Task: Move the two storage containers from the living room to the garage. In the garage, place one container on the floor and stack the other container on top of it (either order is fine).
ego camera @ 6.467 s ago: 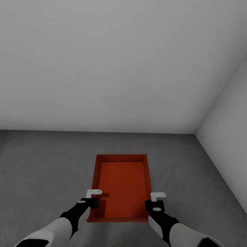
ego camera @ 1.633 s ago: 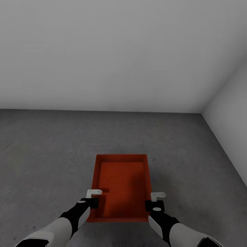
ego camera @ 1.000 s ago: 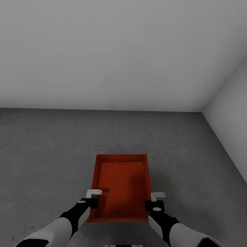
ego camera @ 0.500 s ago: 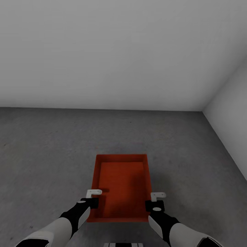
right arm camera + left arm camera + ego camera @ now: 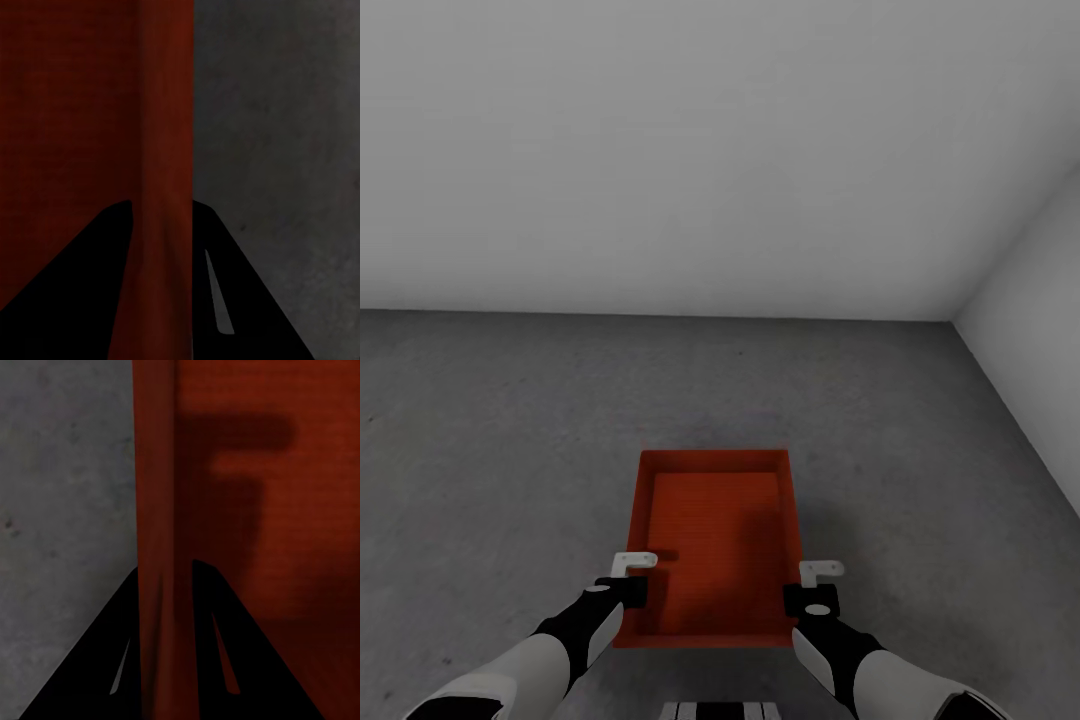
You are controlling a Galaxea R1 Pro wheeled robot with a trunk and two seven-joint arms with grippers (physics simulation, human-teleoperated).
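Both side walls of the storage container (image 5: 715,540) sit pinched between jaws.

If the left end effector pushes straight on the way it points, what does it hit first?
Likely the floor. The left end effector already straddles the storage container side wall and points down along it. How high the container hangs above the floor is unclear.

dim, flat light; soft claw shadow inside the bin (image 5: 710,540).
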